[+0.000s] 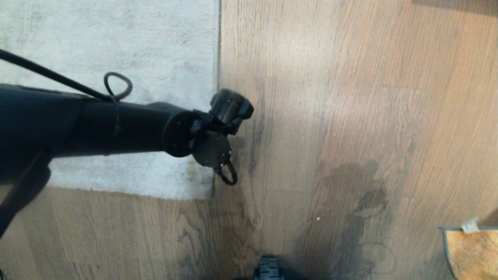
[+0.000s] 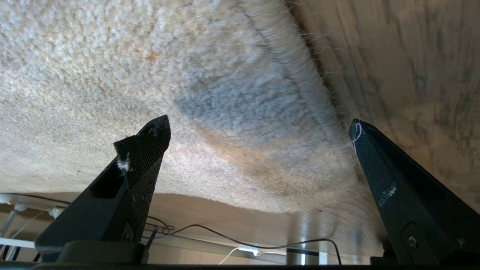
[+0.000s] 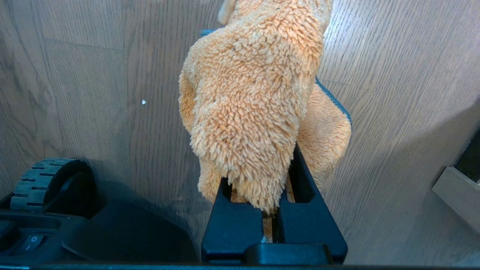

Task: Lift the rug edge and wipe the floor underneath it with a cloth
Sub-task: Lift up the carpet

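The pale grey rug lies flat on the wood floor (image 1: 350,97), its rug edge (image 1: 213,58) running down to a square corner (image 1: 206,192). My left arm reaches across the rug, wrist (image 1: 218,132) above that corner. The left gripper (image 2: 258,127) is open wide and empty. One finger (image 2: 144,157) hangs over the pile; the other finger (image 2: 378,165) is past the rug edge (image 2: 296,71) over the floor. My right gripper (image 3: 262,165) is shut on the orange fuzzy cloth (image 3: 255,93), which covers its fingertips. The cloth (image 1: 472,252) also shows low on the right.
The robot's base and a ribbed wheel (image 3: 48,180) sit close beside the right gripper; the same wheel (image 1: 267,268) shows at the bottom of the head view. Cables (image 2: 225,236) trail along a baseboard beyond the rug. A low furniture piece (image 3: 457,191) stands nearby.
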